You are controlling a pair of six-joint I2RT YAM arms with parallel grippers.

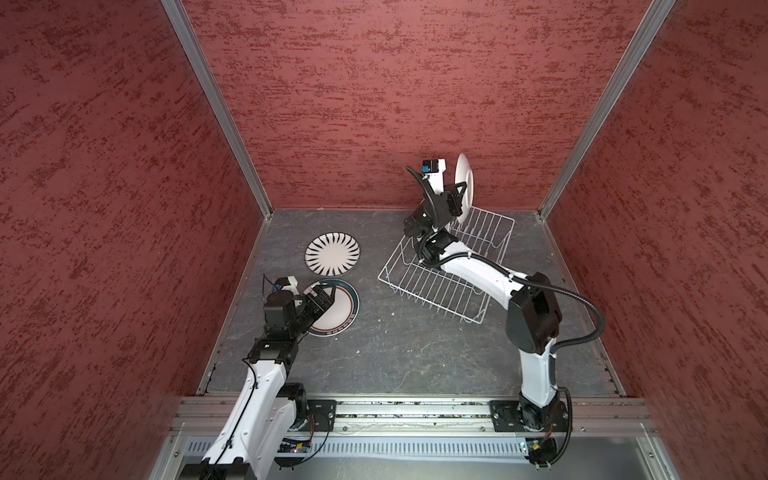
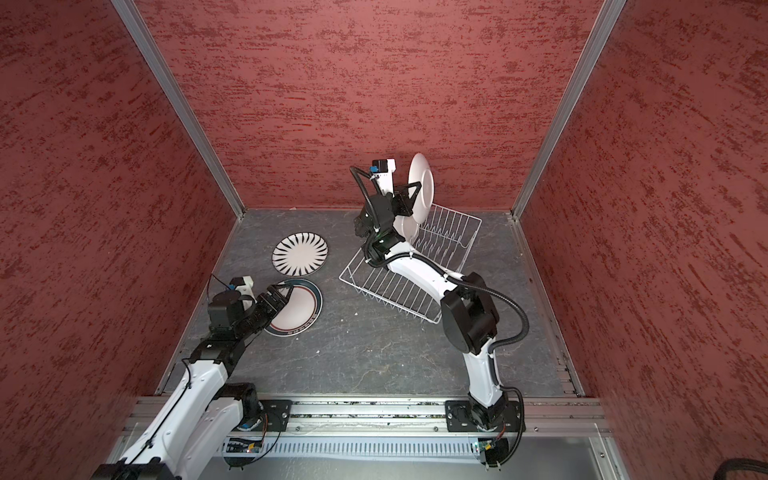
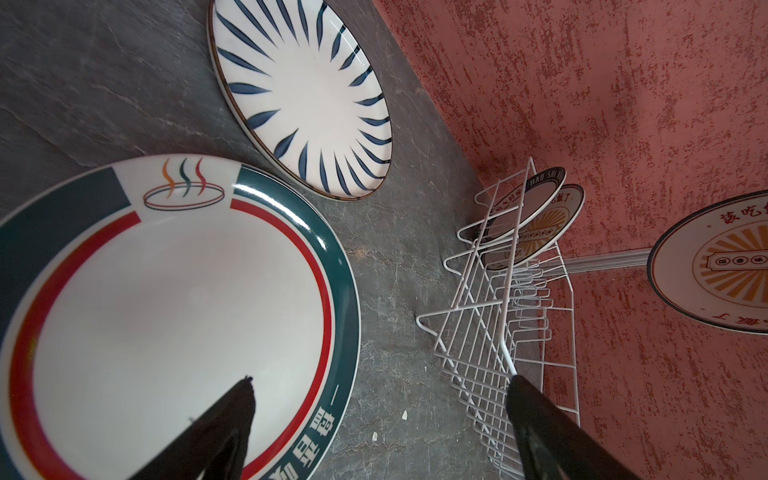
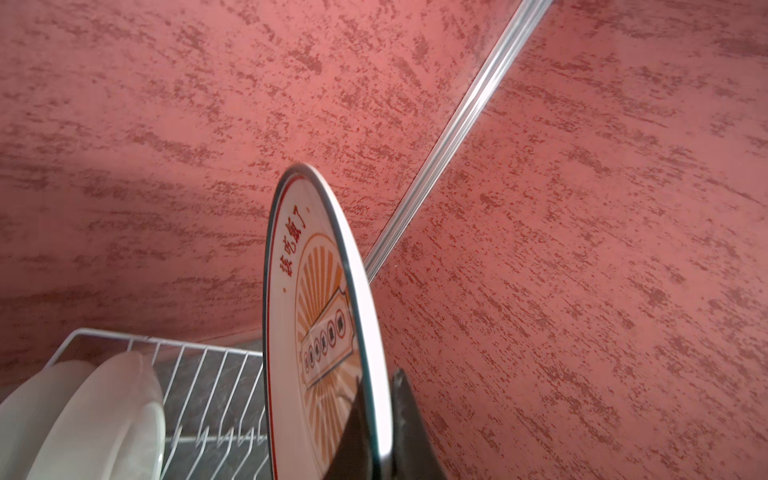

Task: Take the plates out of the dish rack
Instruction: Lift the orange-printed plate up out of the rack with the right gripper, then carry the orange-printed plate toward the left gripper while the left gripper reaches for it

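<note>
White porcelain hangs edge-up at the back of the cell. The right gripper [image 4: 380, 399] is clamped on the rim of the sunburst plate [image 4: 316, 291], one finger on its face and one on its back. It holds the plate upright and clear above the dish rack [image 1: 449, 291], close to the back wall. Upright makes sense, I'd guess, since that is how a plate slides out from between the prongs without catching. Two more plates [image 3: 540, 199] stand in the slots at the rack's far end, below and beside the lifted one. Over on the left, the striped plate [image 1: 332, 254] and the green-rimmed plate [image 1: 340, 307] lie flat and face up on the grey table [image 1: 415, 353], one behind the other and well apart from the rack. The left gripper [image 1: 323, 300] hangs low over the green-rimmed plate's near edge with its jaws spread wide, gripping nothing.
</note>
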